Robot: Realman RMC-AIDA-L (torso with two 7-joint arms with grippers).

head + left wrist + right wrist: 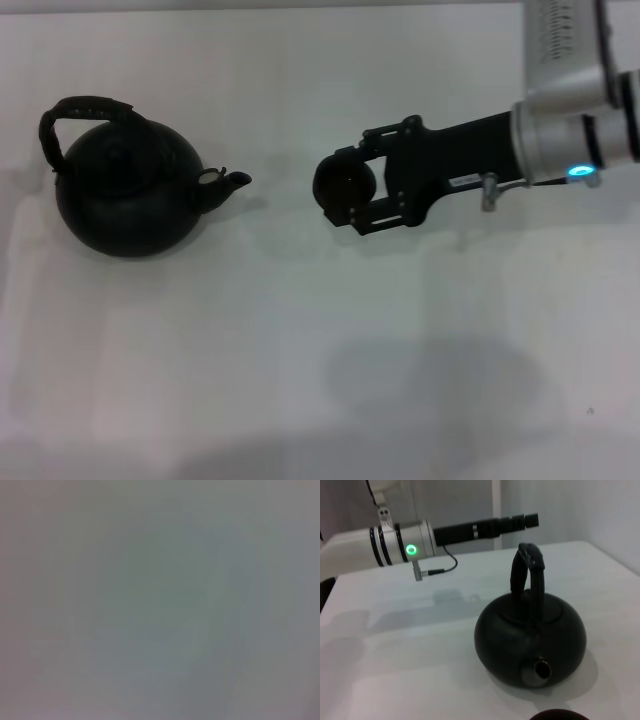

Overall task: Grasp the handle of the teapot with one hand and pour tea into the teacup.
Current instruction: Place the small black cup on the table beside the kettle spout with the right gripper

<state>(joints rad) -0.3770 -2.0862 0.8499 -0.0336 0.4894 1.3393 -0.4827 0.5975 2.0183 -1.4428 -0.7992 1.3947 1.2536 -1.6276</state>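
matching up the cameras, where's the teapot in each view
Head view: teapot at the left, spout pointing toward the right gripper around the teacup.
Left wrist view: not in it.
Right wrist view: centre-right, spout facing the camera.
Shared landmark: the handle arching over the pot.

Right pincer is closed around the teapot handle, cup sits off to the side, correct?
No. The head view shows the right pincer around the teacup, not the handle. The teapot stands apart, untouched, spout toward the cup.
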